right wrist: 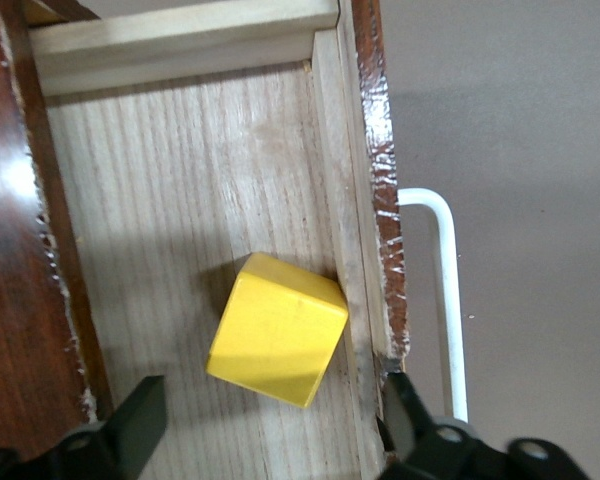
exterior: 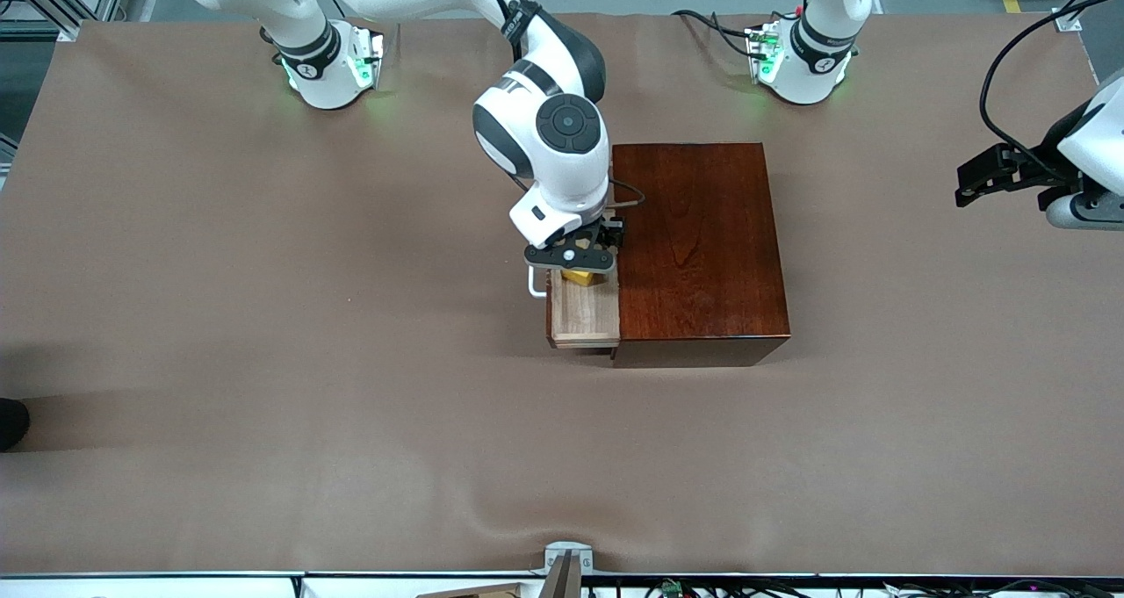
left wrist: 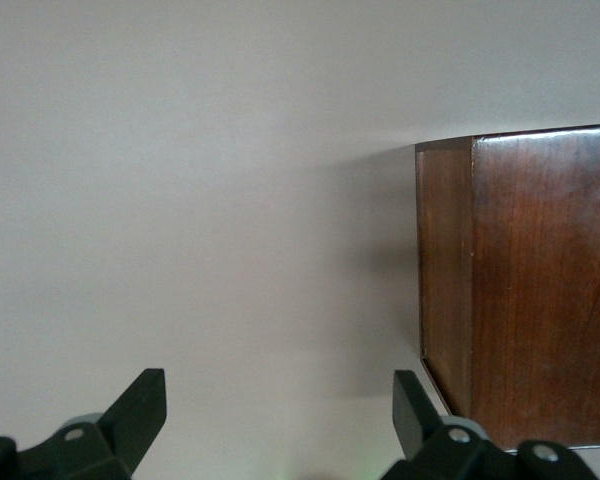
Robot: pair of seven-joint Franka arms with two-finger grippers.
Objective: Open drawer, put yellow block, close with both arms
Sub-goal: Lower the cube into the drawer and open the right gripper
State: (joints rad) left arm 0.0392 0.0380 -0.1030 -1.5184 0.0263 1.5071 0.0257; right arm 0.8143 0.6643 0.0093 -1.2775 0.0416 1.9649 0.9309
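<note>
The small bright yellow cube (right wrist: 277, 343) rests on the floor of the pulled-out pale-wood drawer (exterior: 583, 315), against its front wall beside the white bar handle (right wrist: 443, 300). Directly above, the right gripper (exterior: 571, 258) hangs with fingers spread wide, gripping nothing. The left gripper (left wrist: 280, 420), also open and empty, waits over bare table beside the glossy reddish-brown box (exterior: 698, 251).

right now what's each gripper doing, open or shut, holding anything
Left gripper: open, holding nothing, waiting beside the wooden box.
Right gripper: open over the drawer, yellow block lying loose inside.
</note>
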